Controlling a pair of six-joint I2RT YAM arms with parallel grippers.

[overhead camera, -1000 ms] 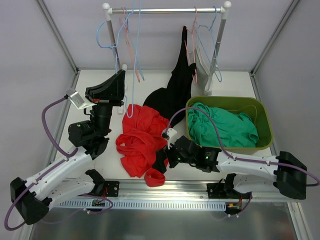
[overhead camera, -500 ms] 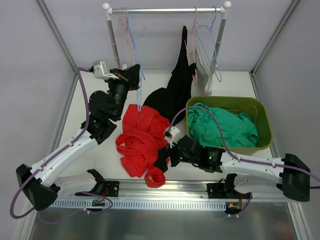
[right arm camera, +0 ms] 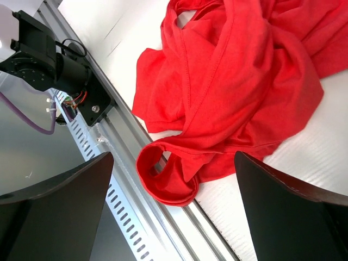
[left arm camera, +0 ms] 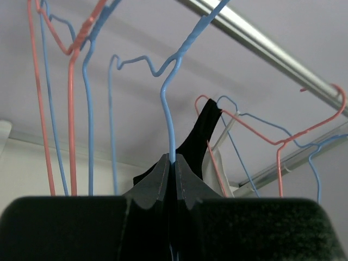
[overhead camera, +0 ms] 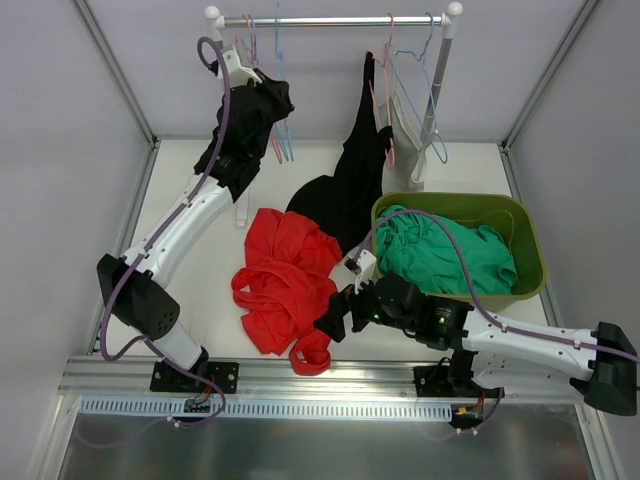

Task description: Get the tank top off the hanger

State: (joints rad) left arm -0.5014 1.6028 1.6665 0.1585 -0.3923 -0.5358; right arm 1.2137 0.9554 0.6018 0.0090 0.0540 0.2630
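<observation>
The red tank top (overhead camera: 285,285) lies crumpled on the table, off any hanger; it also fills the right wrist view (right arm camera: 239,92). My left gripper (overhead camera: 272,95) is raised up by the rail and is shut on the stem of a bare blue wire hanger (left arm camera: 167,109), whose hook reaches the rail (overhead camera: 330,20). In the left wrist view the gripper (left arm camera: 174,160) has its jaws pressed together on the wire. My right gripper (overhead camera: 335,318) is open and empty, hovering over the tank top's strap loop near the front edge (right arm camera: 174,163).
A black garment (overhead camera: 350,185) hangs from a pink hanger at mid-rail, with a white garment (overhead camera: 405,125) beside it. Several bare blue and pink hangers hang on the rail. A green bin (overhead camera: 530,240) holding green cloth (overhead camera: 445,250) stands at the right.
My left arm has swung down and back, carrying the blue hanger from above the red tank top to the rail. The right gripper has shifted slightly right; the tank top stays on the table.
</observation>
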